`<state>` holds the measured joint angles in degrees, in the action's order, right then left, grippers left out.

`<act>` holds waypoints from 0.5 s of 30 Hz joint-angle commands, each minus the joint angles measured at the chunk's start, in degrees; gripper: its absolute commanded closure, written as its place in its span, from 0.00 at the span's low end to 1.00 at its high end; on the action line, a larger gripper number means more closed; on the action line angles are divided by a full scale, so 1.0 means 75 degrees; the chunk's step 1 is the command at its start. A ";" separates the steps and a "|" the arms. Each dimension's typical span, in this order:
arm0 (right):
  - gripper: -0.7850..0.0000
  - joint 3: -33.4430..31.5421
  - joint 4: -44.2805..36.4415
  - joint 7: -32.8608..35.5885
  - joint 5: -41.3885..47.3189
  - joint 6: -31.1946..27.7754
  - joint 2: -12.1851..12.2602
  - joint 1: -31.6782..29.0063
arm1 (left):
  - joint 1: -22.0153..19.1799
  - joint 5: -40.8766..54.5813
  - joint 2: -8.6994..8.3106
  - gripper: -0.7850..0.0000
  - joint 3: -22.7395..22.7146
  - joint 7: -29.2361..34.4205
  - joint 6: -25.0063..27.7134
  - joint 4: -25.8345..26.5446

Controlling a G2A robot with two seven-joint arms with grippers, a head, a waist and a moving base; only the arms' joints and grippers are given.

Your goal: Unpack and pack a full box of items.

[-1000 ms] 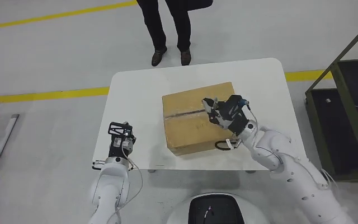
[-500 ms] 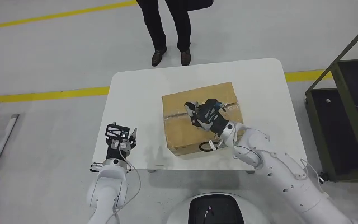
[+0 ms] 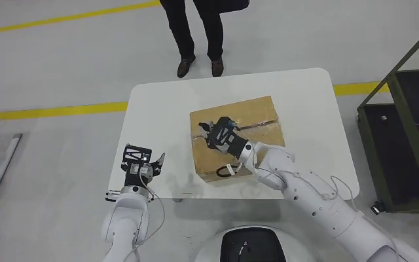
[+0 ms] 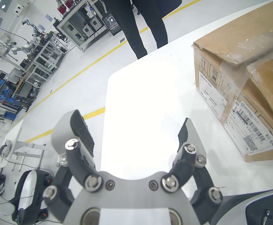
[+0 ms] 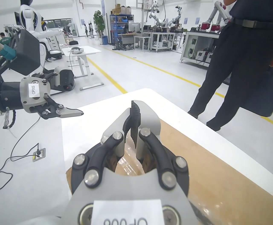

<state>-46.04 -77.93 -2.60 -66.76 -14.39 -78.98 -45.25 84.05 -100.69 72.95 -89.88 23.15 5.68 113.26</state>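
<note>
We saw the cardboard box [image 3: 262, 116] sitting near the middle of the white table [image 3: 163, 105], with clear tape [image 5: 128, 155] along its top seam. The right gripper [image 5: 134, 115] hung over that seam, its pads pressed together. The left gripper [image 4: 131, 121] hovered above the table's near edge, apart from the box, with its fingers spread wide.

A pale grey, glossy floor [image 3: 65, 59] crossed by yellow lines [image 3: 59, 111] surrounds a white, round-cornered table [image 3: 308, 92]. Far ahead of the right gripper [image 5: 135, 110], a brightly lit hall holds white desks [image 5: 82, 50], blue shelving [image 5: 121, 25], a potted plant [image 5: 98, 20] and metal-framed workbenches [image 5: 197, 48]. Well behind that gripper stands a dark framed cart [image 3: 393, 131].
</note>
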 commanded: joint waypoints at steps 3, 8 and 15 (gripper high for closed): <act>1.00 0.0377 0.0698 -0.0067 0.0123 0.0093 -0.0237 0.0404 | 0.0000 0.0000 0.0000 0.00 0.0000 0.0000 0.0000 0.0000; 1.00 0.0533 0.1259 -0.0112 0.0199 0.0204 -0.0404 0.0526 | 0.0000 0.0000 0.0000 0.00 0.0000 0.0000 0.0000 0.0000; 1.00 0.0344 0.1427 -0.0122 0.0043 0.0343 -0.0433 0.0401 | 0.0000 0.0000 0.0000 0.00 0.0000 0.0000 0.0000 0.0000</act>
<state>-43.08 -67.15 -3.67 -66.30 -11.85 -82.28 -42.01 84.05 -100.69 72.95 -89.88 23.15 5.68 113.26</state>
